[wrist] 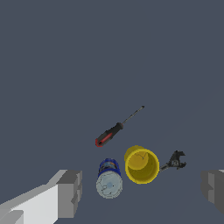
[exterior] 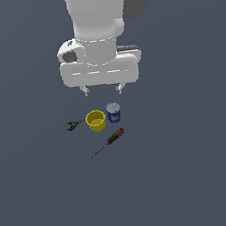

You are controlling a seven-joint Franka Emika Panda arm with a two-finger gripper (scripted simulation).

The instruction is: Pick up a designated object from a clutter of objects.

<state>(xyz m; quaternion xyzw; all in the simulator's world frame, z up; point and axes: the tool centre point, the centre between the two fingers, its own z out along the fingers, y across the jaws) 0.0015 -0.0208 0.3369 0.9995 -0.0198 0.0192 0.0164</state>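
4 items lie below the gripper [exterior: 102, 90], from the exterior view's left: wrench [exterior: 74, 124], yellow cup [exterior: 96, 120] touching it, blue can [exterior: 113, 113] just beside, screwdriver [exterior: 109, 141] nearer the camera. Fingers spread, holding nothing. Approach step, I judge: next, descend centred over the cup, clear of the can.

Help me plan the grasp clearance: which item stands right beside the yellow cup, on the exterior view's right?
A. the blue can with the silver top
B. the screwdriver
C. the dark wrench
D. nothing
A. In the exterior view the blue can stands upright right next to the yellow cup on that side; the wrench lies on the other side, the screwdriver nearer the camera.
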